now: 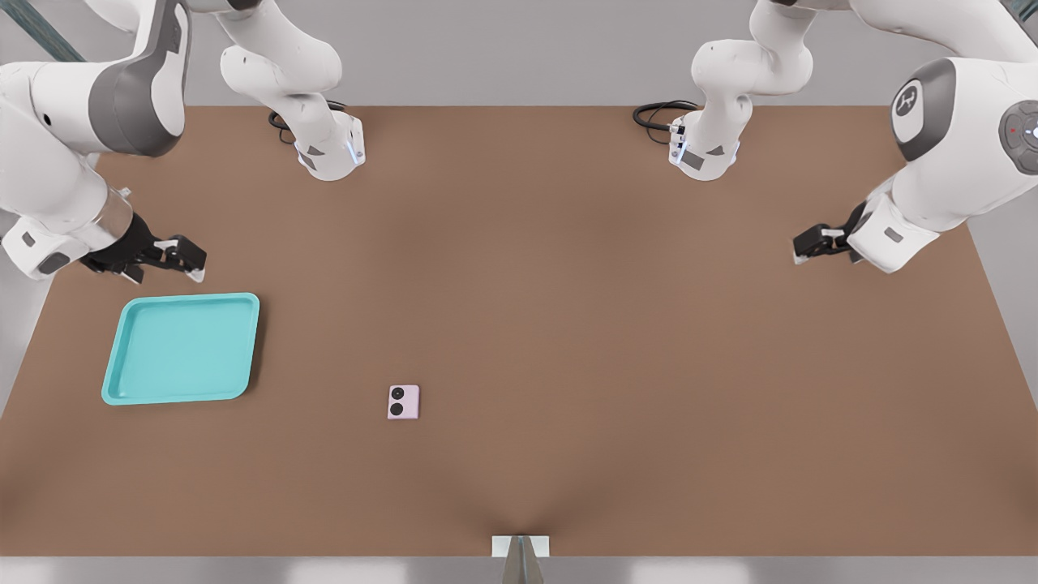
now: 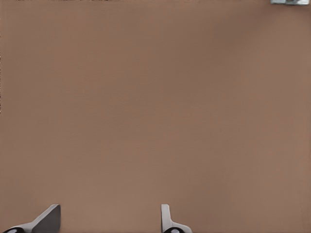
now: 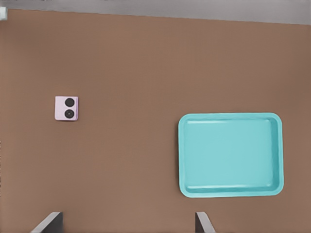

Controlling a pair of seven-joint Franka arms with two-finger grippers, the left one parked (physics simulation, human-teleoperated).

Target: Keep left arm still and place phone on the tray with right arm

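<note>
One phone (image 1: 403, 401) lying flat on brown table (image 1: 568, 324), lenses facing up, sitting right of tray (image 1: 182, 349) in front view, well apart. Gripper (image 1: 195, 261) hovering just beyond tray's far edge, fingers (image 3: 203, 223) spread apart, holding nothing.

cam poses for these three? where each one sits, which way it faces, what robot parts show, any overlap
Front view: high, off the arms, looking steeply down on the brown table; shows both arms, with the right arm's gripper open just beyond the tray.
Left wrist view: on the parked arm, facing bare table, own fingertips at the edge.
Right wrist view: on the working arm, looking down; its fingertips show.
Shared: front and right wrist views both show tray and phone, apart on the table.
</note>
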